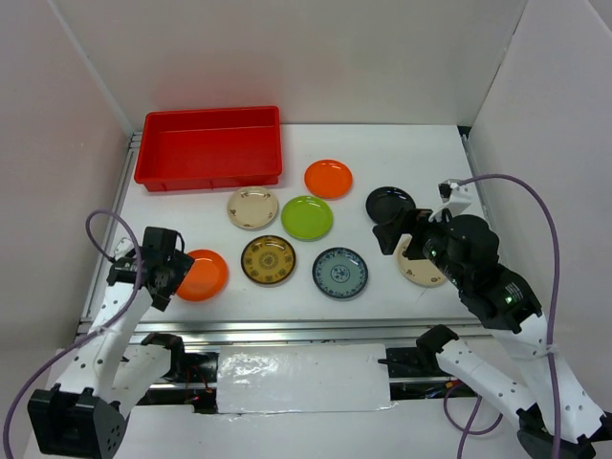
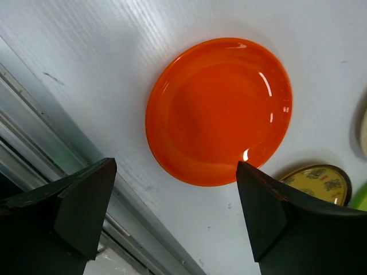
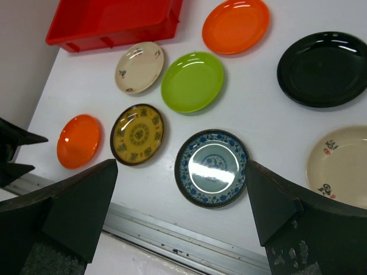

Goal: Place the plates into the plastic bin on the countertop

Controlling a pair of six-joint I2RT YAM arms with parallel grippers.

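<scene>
The empty red bin [image 1: 210,148] stands at the back left of the white countertop [image 1: 402,153]. Eight plates lie in front of it: orange [image 1: 328,179], cream [image 1: 252,207], lime green [image 1: 307,218], black [image 1: 390,204], gold-patterned [image 1: 268,260], blue-grey [image 1: 340,273], a second orange [image 1: 203,274] and a second cream [image 1: 421,268], partly hidden by the right arm. My left gripper [image 2: 175,215] is open and empty just above the near edge of the second orange plate [image 2: 221,112]. My right gripper [image 3: 180,200] is open and empty, high up, to the right of the blue-grey plate [image 3: 212,167].
White walls stand on the left, back and right. A metal rail [image 1: 287,330] runs along the front edge, close under the left gripper [image 1: 175,275]. The right gripper [image 1: 400,234] hovers between the black and the second cream plate.
</scene>
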